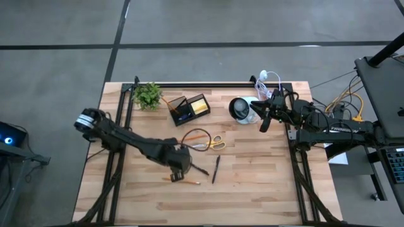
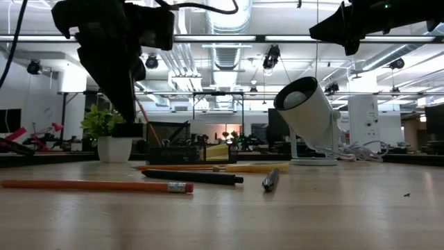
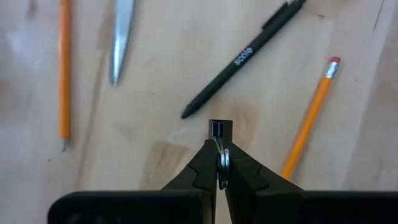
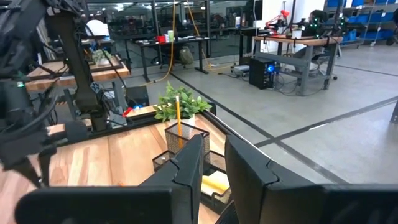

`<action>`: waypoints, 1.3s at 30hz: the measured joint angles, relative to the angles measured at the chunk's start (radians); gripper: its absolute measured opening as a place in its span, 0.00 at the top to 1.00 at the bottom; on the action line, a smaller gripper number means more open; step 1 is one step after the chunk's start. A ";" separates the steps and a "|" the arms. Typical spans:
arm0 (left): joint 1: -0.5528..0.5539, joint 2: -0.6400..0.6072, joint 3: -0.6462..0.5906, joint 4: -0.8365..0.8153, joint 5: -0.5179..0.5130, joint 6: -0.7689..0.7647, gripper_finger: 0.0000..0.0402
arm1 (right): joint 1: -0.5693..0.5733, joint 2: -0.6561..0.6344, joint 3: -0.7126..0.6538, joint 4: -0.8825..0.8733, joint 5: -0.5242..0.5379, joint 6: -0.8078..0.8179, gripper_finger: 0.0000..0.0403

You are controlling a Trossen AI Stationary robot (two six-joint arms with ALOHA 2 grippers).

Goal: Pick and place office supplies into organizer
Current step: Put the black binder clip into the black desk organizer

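— What has the left gripper (image 3: 219,163) got?
— Its fingers are pinched on a small binder clip (image 3: 219,129), partly hidden, above the bench (image 1: 252,183) near a black pen (image 3: 244,57).
— The right gripper (image 1: 265,120)?
— Slightly parted, empty; the organizer (image 1: 189,109) sits beside the plant (image 1: 148,94).

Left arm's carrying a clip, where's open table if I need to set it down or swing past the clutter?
Bare wood runs along the table's near edge below the pencil and pen, and at the right, between pen and right rail. Crowded: the middle, where scissors, pens and the left gripper sit, and the far edge with plant, organizer and white lamp.
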 joint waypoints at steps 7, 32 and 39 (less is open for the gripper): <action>0.086 -0.140 -0.072 -0.004 -0.044 0.010 1.00 | 0.000 0.000 0.000 0.000 0.000 0.005 0.85; 0.536 -0.297 -0.109 0.095 -0.005 0.316 1.00 | 0.000 0.002 0.000 0.000 0.052 0.028 0.85; 0.620 -0.289 -0.108 0.127 0.017 0.341 1.00 | 0.000 0.002 0.000 -0.001 0.082 0.041 0.85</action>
